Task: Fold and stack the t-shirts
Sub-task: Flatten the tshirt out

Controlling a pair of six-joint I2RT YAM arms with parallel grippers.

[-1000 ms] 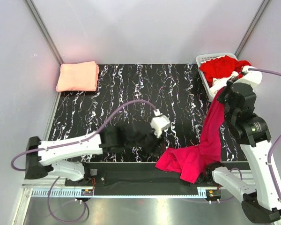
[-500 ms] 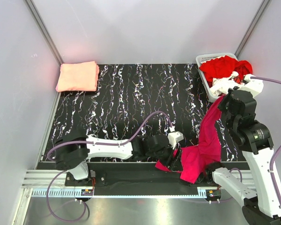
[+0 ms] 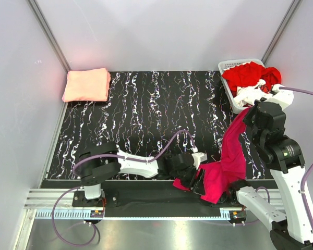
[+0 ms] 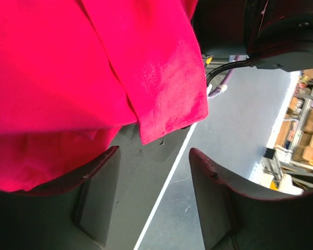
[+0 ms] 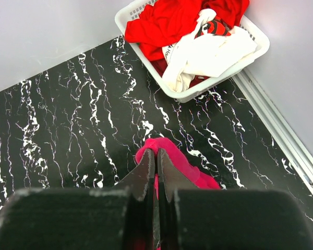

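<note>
Magenta t-shirt (image 3: 232, 151), long axis from right hand (image 5: 155, 156) toward near table edge (image 3: 68, 174)

The top camera hangs overhead by the near edge and looks down on the whole counter (image 3: 146, 104). The left wrist camera sits right up against the magenta tee (image 4: 68, 67). The right wrist one looks down from high at that same tee and the basket (image 5: 219, 80), both of which the top view shares.
</note>
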